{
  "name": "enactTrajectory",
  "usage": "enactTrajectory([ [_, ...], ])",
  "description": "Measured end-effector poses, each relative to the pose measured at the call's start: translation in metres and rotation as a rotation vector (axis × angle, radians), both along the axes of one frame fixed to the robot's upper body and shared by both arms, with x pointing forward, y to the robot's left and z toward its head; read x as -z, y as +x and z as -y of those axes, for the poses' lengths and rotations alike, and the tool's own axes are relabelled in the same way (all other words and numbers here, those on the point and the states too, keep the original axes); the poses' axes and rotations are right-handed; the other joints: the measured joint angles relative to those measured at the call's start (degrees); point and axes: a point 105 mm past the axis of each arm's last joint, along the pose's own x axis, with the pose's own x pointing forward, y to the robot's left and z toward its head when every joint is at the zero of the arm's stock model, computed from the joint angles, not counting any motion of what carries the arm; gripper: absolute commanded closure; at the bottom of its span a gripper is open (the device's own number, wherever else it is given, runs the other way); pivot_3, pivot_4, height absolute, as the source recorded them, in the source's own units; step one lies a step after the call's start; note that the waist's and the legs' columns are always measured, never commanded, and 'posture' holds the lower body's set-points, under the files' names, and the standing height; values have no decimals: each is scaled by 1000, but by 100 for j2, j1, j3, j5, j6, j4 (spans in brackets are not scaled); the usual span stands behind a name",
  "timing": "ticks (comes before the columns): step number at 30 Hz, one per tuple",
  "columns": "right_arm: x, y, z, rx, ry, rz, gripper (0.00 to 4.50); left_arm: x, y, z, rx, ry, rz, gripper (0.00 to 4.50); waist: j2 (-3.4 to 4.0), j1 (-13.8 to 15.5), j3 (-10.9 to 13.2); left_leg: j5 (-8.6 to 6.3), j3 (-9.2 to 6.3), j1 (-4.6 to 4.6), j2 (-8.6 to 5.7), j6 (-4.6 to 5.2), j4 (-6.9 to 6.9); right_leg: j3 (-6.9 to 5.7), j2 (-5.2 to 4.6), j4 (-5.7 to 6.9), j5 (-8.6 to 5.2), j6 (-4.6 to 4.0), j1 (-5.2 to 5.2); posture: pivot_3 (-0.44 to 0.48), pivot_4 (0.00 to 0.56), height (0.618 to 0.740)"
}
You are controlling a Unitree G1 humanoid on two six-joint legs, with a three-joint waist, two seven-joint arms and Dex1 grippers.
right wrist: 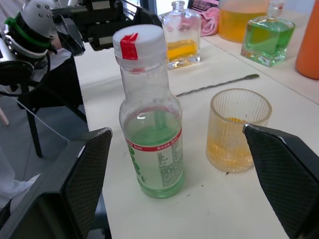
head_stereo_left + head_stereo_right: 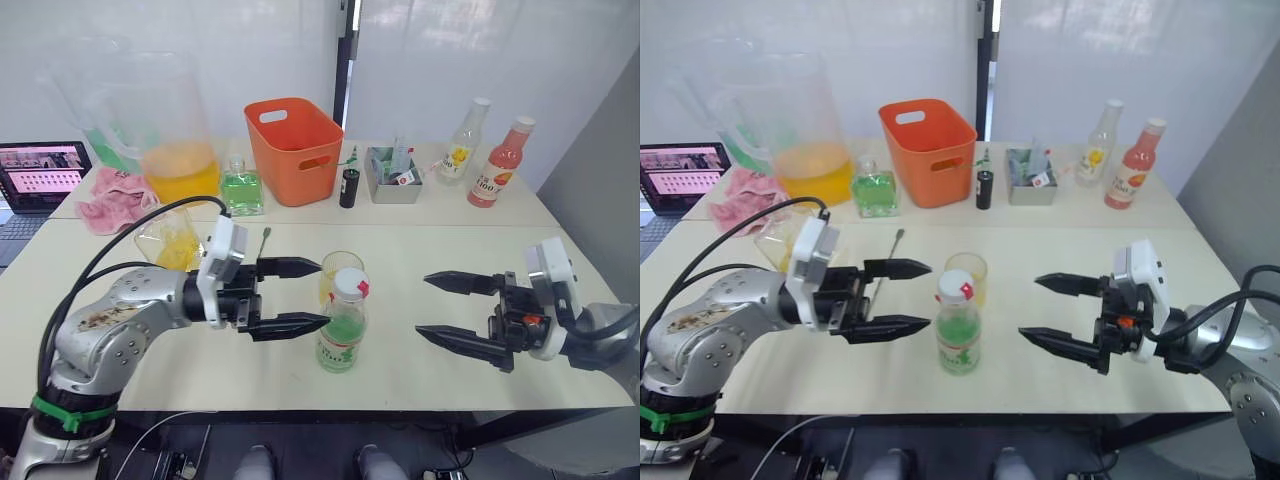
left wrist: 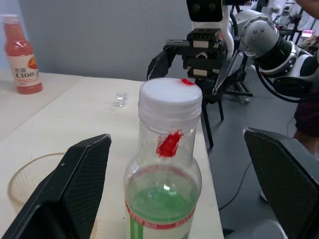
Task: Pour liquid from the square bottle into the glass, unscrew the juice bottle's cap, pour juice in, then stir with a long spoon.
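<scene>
The juice bottle (image 2: 343, 322) stands just beyond the left gripper (image 2: 305, 296) fingertips, in line with their gap, the glass (image 2: 338, 274) touching or nearly touching behind it. Bare counter (image 2: 420, 370) lies between that bottle and the right gripper (image 2: 437, 307) fingertips (both pairs of fingers spread wide). The long spoon (image 2: 262, 242) lies beyond the left fingers.

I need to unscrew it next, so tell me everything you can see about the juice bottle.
The juice bottle is clear plastic, with a green-and-white label and a white screw cap bearing a red tab, still on. It stands upright on the table's front part, close beside the glass, between the open left gripper and right gripper. Neither touches it.
</scene>
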Motion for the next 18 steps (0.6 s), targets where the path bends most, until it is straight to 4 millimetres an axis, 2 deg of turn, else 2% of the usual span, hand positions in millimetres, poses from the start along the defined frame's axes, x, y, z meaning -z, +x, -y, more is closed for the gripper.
enactTrajectory([
  [9,3,-7,-2,38,8,-3,51,11,4,28,57,31,-37,0,-1,-15,-1,0,-3,2,-1,0,2,1,1,1,1,1,4,0,150,740],
  [18,2,-12,0,62,24,12,51,16,10,36,46,40,-38,0,-2,-18,-1,1,-4,2,-2,1,2,1,1,1,2,3,5,0,150,740],
])
